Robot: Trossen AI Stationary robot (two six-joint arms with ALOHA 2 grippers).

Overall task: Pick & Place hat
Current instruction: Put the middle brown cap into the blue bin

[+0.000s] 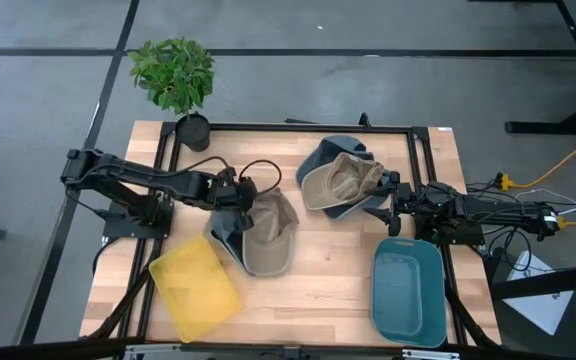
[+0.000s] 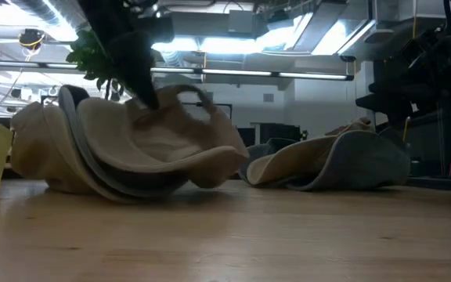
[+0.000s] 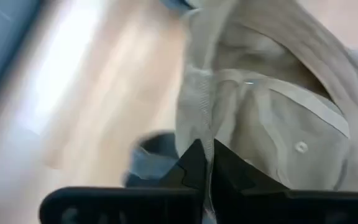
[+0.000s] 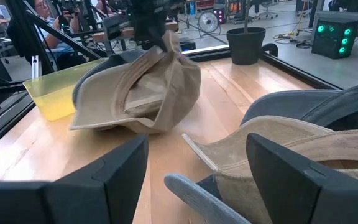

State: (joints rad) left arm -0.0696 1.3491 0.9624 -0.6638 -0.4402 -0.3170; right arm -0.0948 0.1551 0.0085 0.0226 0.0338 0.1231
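Observation:
A khaki hat (image 1: 266, 238) on a dark blue one lies on the wooden table, left of centre, its hollow side turned up. My left gripper (image 1: 245, 196) stands at the hat's far left edge and is shut on it; the left wrist view shows the fingers (image 3: 194, 165) closed together over khaki cloth. A second khaki hat, on a blue one, lies at the far right of centre. My right gripper (image 4: 194, 180) waits level and open beside it, and that hat's edge (image 4: 272, 140) lies just in front of its fingers. My left gripper pinches the hat's upturned rim (image 3: 199, 118), a seamed edge of the khaki crown, between its two fingers. The fingers slant down from the table's left. The pinched edge (image 2: 156, 100) stands highest, while the hat's underside (image 2: 124, 188) rests on the table.
A yellow tray (image 1: 193, 290) sits at the near left and a teal tray (image 1: 408, 290) at the near right. A potted plant (image 1: 176, 78) stands at the far left corner. Bare wood lies between the two trays.

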